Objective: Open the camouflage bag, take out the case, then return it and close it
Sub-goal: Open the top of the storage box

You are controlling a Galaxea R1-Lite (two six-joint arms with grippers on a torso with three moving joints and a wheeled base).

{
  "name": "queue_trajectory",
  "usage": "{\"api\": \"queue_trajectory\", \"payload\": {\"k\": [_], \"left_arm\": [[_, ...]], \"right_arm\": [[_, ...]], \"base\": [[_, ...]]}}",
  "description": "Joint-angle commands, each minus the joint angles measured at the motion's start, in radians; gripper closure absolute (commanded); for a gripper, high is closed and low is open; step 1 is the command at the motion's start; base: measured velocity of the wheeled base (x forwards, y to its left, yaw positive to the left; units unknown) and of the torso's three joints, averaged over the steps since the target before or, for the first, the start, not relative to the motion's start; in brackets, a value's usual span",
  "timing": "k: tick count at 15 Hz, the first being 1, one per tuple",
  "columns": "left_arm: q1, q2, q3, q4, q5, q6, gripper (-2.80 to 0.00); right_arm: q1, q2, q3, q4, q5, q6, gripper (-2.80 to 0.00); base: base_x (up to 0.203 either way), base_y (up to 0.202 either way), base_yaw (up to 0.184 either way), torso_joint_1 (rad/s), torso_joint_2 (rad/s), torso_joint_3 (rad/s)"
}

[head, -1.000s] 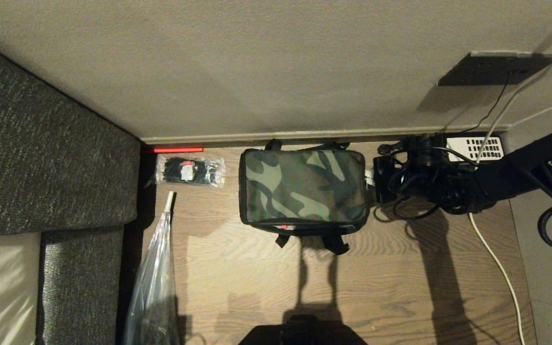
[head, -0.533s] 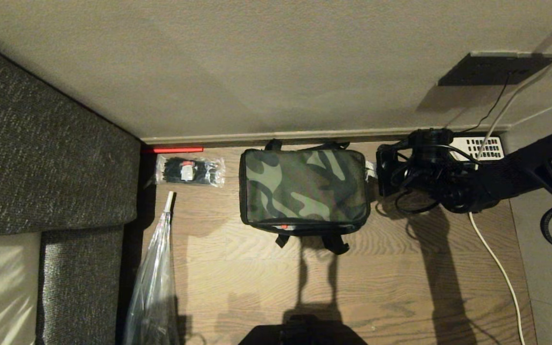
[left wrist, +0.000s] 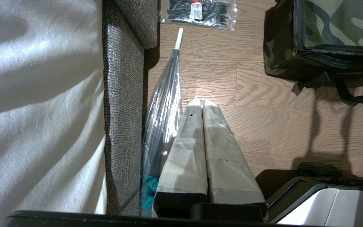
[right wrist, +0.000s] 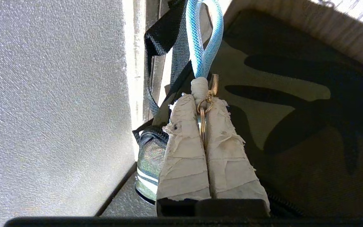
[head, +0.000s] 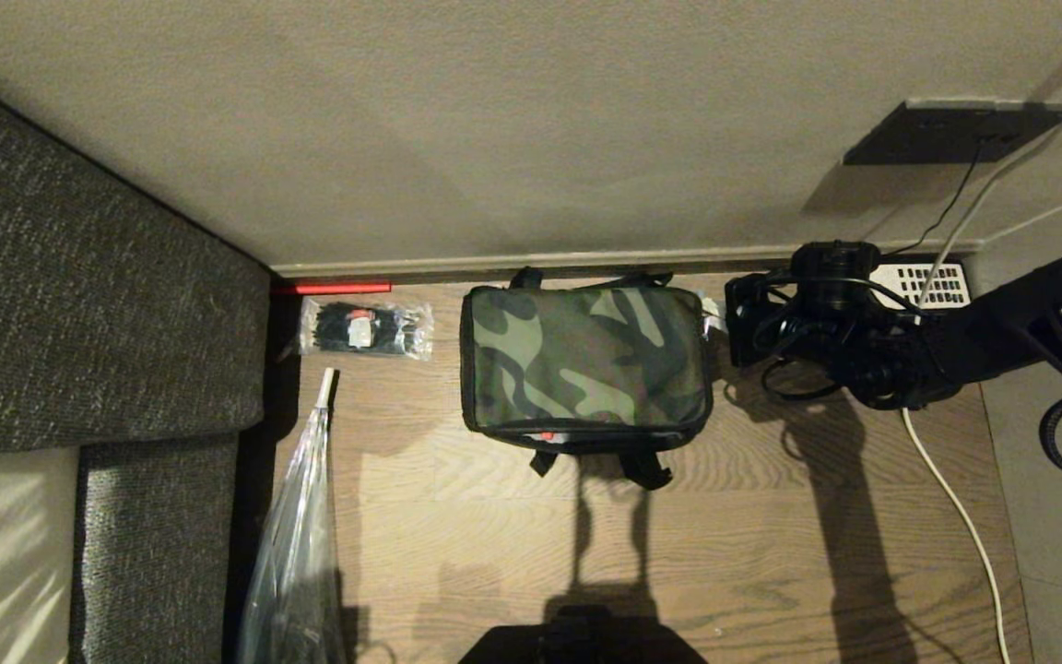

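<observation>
Right now, down on the wood floor (head: 771, 553): camouflage bag (head: 584, 358) lying flat and partly unzipped, lid on top, pushed up against the baseboard (head: 586, 263) under the beige wall (head: 531, 120). Black straps poking out from the near edge and from the wall edge too. No telling from outside what sits within.

Over at the bag's right end, right gripper (right wrist: 204, 104) pressed together, taped fingers (right wrist: 184, 151) pinching a small gold ring (right wrist: 204, 105) that hangs with a light blue mesh cord loop (right wrist: 203, 37) at the bag's wall-side corner. Black right arm reaching in from the right in the head view, gripper (head: 720, 323) just touching that end of the bag.

Left gripper (left wrist: 199, 101) parked low, fingers closed on nothing, hanging over bare floor beside a clear folded umbrella (head: 296, 553). Umbrella lying along the grey sofa (head: 98, 304). Packet of black cable ties (head: 365, 328) left of the bag, near the wall, well apart from both grippers. White cable (head: 955, 498) trailing across the floor on the right.
</observation>
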Motion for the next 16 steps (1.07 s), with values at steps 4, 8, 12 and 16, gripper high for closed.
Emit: {"api": "queue_trajectory", "payload": {"k": [4, 8, 12, 16], "left_arm": [[0.000, -0.002, 0.003, 0.000, 0.000, 0.000, 0.00], [0.000, -0.002, 0.003, 0.000, 0.000, 0.000, 0.00], [0.000, -0.002, 0.003, 0.000, 0.000, 0.000, 0.00], [0.000, -0.002, 0.003, 0.000, 0.000, 0.000, 0.00]], "right_arm": [[0.000, 0.001, 0.000, -0.004, 0.001, 0.008, 0.00], [0.000, 0.001, 0.000, -0.004, 0.001, 0.008, 0.00], [0.000, 0.001, 0.000, -0.004, 0.001, 0.008, 0.00], [-0.019, 0.003, -0.042, -0.079, 0.004, -0.014, 0.00]], "base": [[0.000, 0.000, 0.000, 0.000, 0.00, 0.000], [0.000, 0.000, 0.000, 0.000, 0.00, 0.000], [0.000, 0.000, 0.000, 0.000, 0.00, 0.000], [0.000, 0.000, 0.000, 0.000, 0.00, 0.000]]}}
